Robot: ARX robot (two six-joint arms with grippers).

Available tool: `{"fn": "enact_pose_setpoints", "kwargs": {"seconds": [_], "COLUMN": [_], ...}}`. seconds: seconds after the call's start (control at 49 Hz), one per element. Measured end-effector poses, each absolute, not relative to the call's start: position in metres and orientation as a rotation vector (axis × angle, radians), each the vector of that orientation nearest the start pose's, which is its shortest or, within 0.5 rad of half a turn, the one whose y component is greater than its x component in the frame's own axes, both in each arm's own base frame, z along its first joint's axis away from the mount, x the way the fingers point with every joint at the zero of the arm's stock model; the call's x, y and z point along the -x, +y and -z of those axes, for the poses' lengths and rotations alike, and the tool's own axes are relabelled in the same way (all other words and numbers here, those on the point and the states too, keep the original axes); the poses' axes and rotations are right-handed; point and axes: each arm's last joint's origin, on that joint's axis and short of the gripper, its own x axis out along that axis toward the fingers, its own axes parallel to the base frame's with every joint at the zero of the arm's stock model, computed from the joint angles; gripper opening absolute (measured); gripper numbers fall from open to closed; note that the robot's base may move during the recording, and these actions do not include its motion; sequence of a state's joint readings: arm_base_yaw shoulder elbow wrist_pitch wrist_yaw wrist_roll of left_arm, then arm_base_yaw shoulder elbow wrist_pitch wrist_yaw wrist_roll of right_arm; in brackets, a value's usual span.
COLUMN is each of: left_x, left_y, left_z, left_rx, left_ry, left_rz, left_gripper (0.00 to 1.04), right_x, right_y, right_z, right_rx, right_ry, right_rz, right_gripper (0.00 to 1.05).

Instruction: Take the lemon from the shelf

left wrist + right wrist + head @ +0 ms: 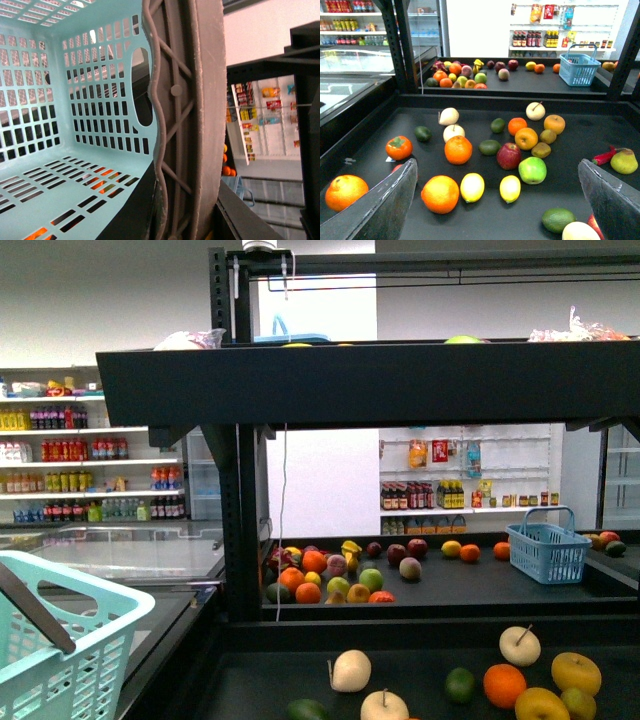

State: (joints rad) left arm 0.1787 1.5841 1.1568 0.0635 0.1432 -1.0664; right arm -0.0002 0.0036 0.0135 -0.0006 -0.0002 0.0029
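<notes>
Approach step: no lemon is grasped yet. The right gripper (497,163) hangs over the shelf (600,132), above its lower tier, fingers spread wide and empty. The lemon (510,188) lies on that tier between them, with a second lemon (472,187) just beside it, apart. An orange (440,194) sits against the second lemon, and a green apple (532,170) is near the first. The left gripper holds a basket (75,165) by its handle (185,125); basket and handle fill that wrist view. Next, I judge, the right gripper must come down centred on one lemon and close across its short side, clear of the apple
</notes>
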Motion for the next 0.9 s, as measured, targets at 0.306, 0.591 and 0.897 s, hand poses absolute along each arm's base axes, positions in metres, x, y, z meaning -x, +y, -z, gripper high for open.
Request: {"fn": "enact_pose_setpoints", "kwargs": {"seconds": [0.306, 0.591, 0.897], "left_x": [-0.325, -0.327, -0.342], "left_y": [0.015, -0.012, -0.087], "left_z": [-0.315, -0.337, -0.323], "left_rx": [0.625, 0.511, 0.479], "left_ry": [0.503, 0.474, 0.575], "left_rz": [0.171, 0.337, 0.515], "left_gripper": [0.19, 0.18, 0.18], "right_x": [-0.097, -0.097, -0.097], "right_y": [0.0, 0.0, 0.0], "right_z": [-0.168, -0.168, -0.168], "right_rx": [-0.003, -0.003, -0.003], "right_ry": [-0.009, -0.009, -0.009], "right_rz": [0.0, 0.0, 0.0], "right_gripper": [0.97, 0.97, 0.97]}}
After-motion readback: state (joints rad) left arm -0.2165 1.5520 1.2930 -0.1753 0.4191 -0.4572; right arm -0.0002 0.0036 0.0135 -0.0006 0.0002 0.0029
